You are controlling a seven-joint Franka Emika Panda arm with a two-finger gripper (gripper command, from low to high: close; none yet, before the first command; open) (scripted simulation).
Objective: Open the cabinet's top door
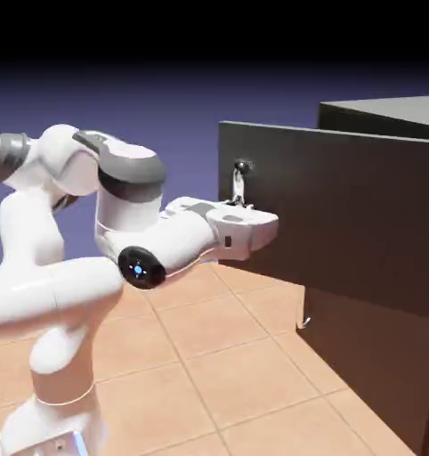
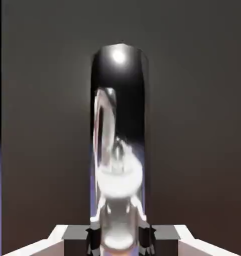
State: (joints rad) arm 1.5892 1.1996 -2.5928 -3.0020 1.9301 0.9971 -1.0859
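Note:
The dark grey-brown cabinet (image 1: 383,116) fills the exterior view's right. Its top door (image 1: 343,214) is swung outward, its handle edge standing well forward of the lower panel (image 1: 378,365). My gripper (image 1: 240,207) is at the top door's short silver handle (image 1: 238,183), shut on its lower part. In the hand view the shiny handle (image 2: 120,125) runs up the middle against the flat dark door (image 2: 197,125). It passes down between my gripper's (image 2: 120,239) dark fingertips (image 2: 94,235), which press on it from both sides.
The lower panel's small silver handle (image 1: 303,322) shows just under the open door's bottom edge. The tan tiled floor (image 1: 218,374) lies under my arm (image 1: 120,240), which reaches in from the left.

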